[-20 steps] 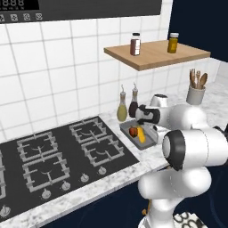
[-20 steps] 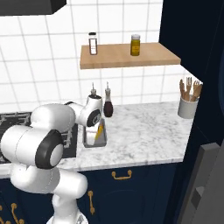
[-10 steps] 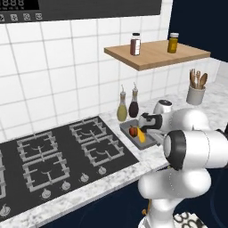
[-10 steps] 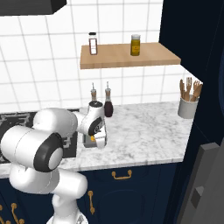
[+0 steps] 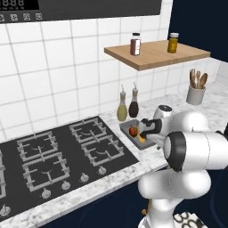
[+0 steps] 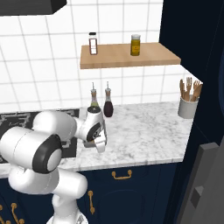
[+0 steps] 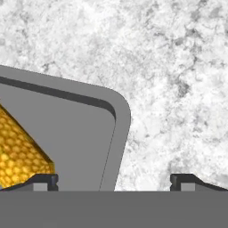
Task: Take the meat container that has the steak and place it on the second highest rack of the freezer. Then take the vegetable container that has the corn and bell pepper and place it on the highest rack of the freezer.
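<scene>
Standing wide apart, the two dark tips of the gripper (image 7: 114, 181) are straddling the rim of the vegetable container (image 7: 84, 133) in the hand view; the claw is released and nothing is grasped between the tips. One fingertip (image 7: 42, 181) is sitting over the inside of the grey tray, just beside the corn (image 7: 18, 151), and the other one is sitting over the marble countertop (image 7: 178, 67) outside the rounded corner of the tray. Whether the tips are touching the rim I cannot tell.

In the left base view the gripper (image 5: 143, 133) is hanging low over the near end of the vegetable container (image 5: 127, 129), and the white arm is bending down to it from the lower right. Inside the tray the bell pepper (image 5: 133, 131) is lying beside the yellow corn (image 5: 141, 138). The tray is resting on the countertop (image 5: 213, 95) just to the right of the black gas stove (image 5: 58, 156). Two bottles are standing just behind the tray against the white tiled wall: a yellow oil bottle (image 5: 122, 109) and a dark bottle (image 5: 133, 106).

Above them a wooden shelf (image 5: 156, 55) is carrying a spice jar (image 5: 135, 44) with a dark lid and a yellow jar (image 5: 173, 42). Farther right on the countertop a grey utensil holder (image 5: 195, 94) is holding wooden tools. In the right base view, navy cabinets (image 6: 131, 183) with gold handles are showing under the counter.
</scene>
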